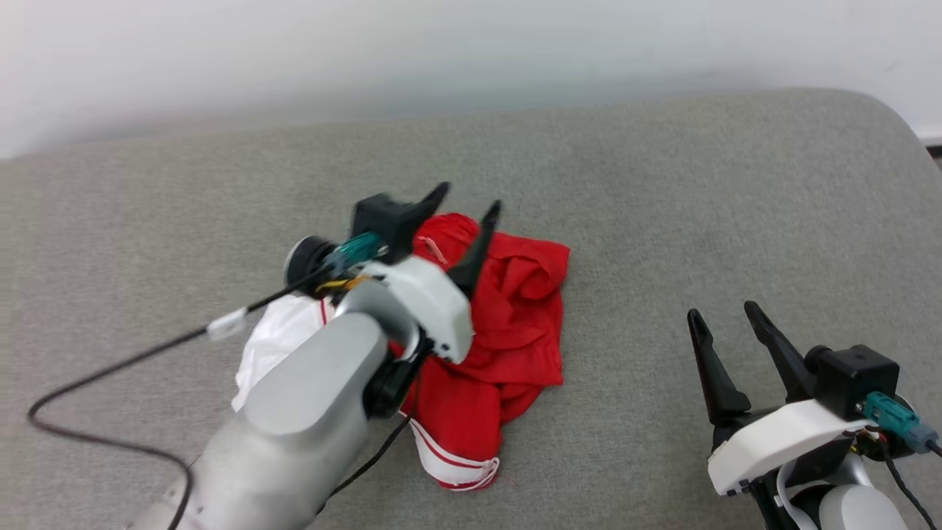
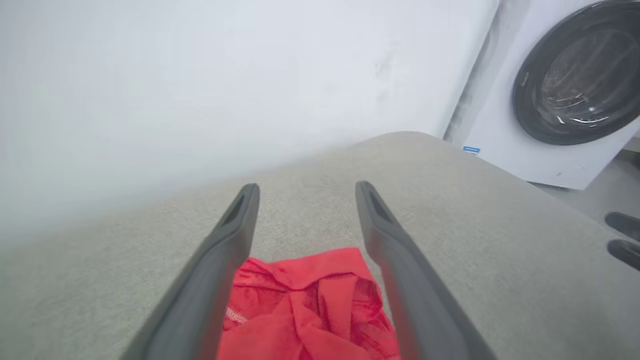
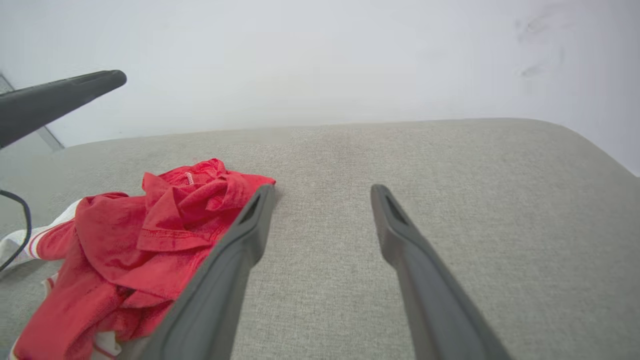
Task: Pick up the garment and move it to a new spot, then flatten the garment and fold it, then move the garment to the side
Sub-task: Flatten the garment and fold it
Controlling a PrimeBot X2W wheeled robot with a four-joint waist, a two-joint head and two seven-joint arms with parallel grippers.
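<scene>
**Garment and fingers on the padded grey surface.** The garment lies in a crumpled heap on the padded grey surface, directly beneath the left fingers. It is off to the left of the right fingers, and in the head view it is clear of them.

In the left wrist view, red folds of the garment fill the gap between the two left fingers near their roots. The tips reach past the cloth over bare surface.

The thin, limp knit is probably light and will sag and bunch when lifted, so nothing about it looks fragile. A firm hold is likelier on an edge than on the heap's middle. Candidates are the white sleeve below and left of the left fingers, or the striped trim at the heap's near end.

The left fingers are spread wide and grip nothing. They are well above the cloth and do not touch it.

The right fingers also stand wide apart and empty. In the right wrist view the garment lies to the left of them.
</scene>
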